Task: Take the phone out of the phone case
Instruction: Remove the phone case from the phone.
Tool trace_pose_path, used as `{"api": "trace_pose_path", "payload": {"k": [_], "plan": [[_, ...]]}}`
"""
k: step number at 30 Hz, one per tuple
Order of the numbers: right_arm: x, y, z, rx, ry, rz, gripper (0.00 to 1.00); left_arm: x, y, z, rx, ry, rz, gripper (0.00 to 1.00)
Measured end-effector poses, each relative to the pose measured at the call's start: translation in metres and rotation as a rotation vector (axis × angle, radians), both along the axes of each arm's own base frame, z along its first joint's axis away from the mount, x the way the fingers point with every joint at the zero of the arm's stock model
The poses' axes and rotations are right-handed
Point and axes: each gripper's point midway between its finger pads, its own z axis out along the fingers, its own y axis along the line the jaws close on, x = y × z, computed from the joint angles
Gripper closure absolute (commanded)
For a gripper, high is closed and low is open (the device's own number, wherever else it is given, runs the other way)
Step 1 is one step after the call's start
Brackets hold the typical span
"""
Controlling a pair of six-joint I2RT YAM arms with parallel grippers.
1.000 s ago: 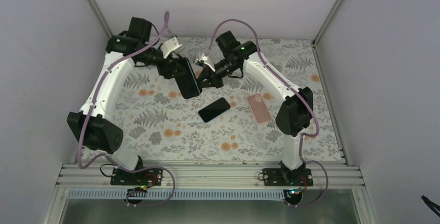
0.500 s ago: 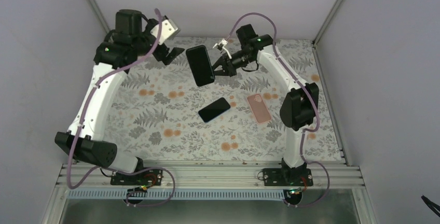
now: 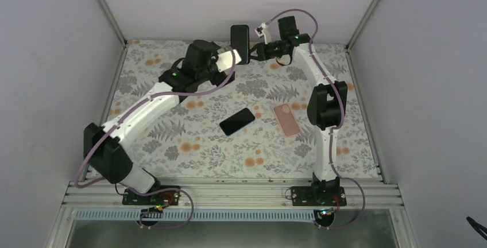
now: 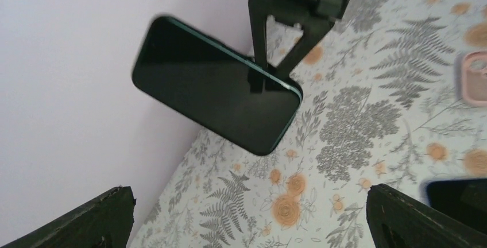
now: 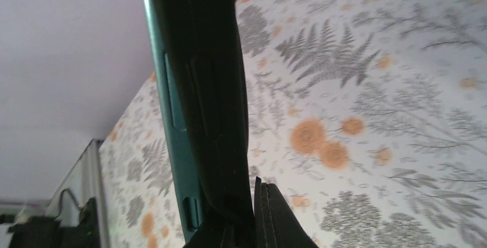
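My right gripper [image 3: 251,51] pinches the cased phone [image 3: 239,43] by one edge. The left gripper [image 3: 231,59] hangs spread wide just beside it. That thin grip may slip.

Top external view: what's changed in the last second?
The left pincer let go of the cased phone and swung rightward, open. The right pincer, alone gripping it, carried it toward the back wall. The black phone and pink case stayed put.
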Motion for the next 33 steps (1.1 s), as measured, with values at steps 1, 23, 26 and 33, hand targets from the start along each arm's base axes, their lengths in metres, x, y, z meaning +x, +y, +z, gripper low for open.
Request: {"api": "trace_pose_path", "payload": {"k": [1, 23, 26, 33], "plan": [[0.007, -0.005, 0.000, -0.015, -0.007, -0.032, 0.97, 0.007, -0.002, -0.010, 0.014, 0.001, 0.012, 0.00], [0.013, 0.000, 0.033, -0.033, -0.080, -0.134, 0.97, 0.063, -0.050, -0.066, 0.013, -0.076, 0.136, 0.00], [0.013, 0.000, 0.035, -0.029, -0.087, -0.134, 0.97, 0.066, -0.050, -0.060, -0.003, -0.097, 0.151, 0.00], [0.011, 0.001, 0.030, -0.031, -0.071, -0.129, 0.97, 0.068, -0.047, -0.050, -0.022, -0.126, 0.171, 0.00]]}}
